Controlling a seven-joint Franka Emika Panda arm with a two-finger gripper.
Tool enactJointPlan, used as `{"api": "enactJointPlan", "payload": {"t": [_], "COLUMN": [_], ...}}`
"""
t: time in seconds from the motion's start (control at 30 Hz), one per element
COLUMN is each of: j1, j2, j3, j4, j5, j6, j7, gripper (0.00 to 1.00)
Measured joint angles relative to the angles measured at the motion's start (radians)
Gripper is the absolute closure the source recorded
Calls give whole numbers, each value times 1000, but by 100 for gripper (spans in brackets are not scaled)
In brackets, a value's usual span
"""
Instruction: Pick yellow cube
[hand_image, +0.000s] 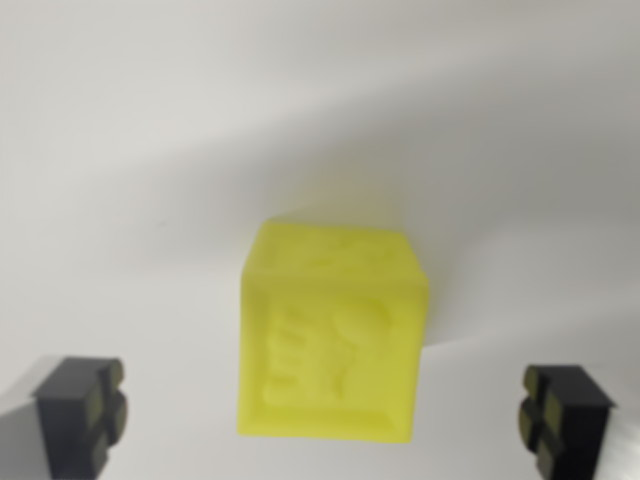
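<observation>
Wrist view: claw (325, 415) spread wide, fingertips (85, 410) flanking the yellow cube (332, 335), not touching it on the white desk (150, 150).

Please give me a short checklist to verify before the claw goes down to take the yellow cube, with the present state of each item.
1. Claw open wider than the yellow cube: ok, the fingers stand apart on both sides.
2. Cube centred between the fingers: ok, roughly in the middle.
3. Fingers not touching the cube: ok, a gap shows on each side.
4. Cube faces square to the fingers: cannot tell, it looks slightly turned.
5. White table free around the cube: ok, nothing else in view.
6. Height above the table: cannot tell.
</observation>
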Motion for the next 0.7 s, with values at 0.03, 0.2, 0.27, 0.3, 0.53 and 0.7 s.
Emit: {"api": "enactJointPlan", "payload": {"t": [0.03,0.2,0.27,0.3,0.53,0.7], "j1": [2,10,13,13,14,14], "j2": [5,33,43,49,108,152], "j3": [0,0,0,0,-1,-1], "j4": [-3,-20,-26,-27,-19,-9], "j5": [0,1,1,1,-4,-10], "j6": [9,52,68,75,125,158], "j7": [4,26,33,34,43,50], "gripper": [0,0,0,0,0,0]}}
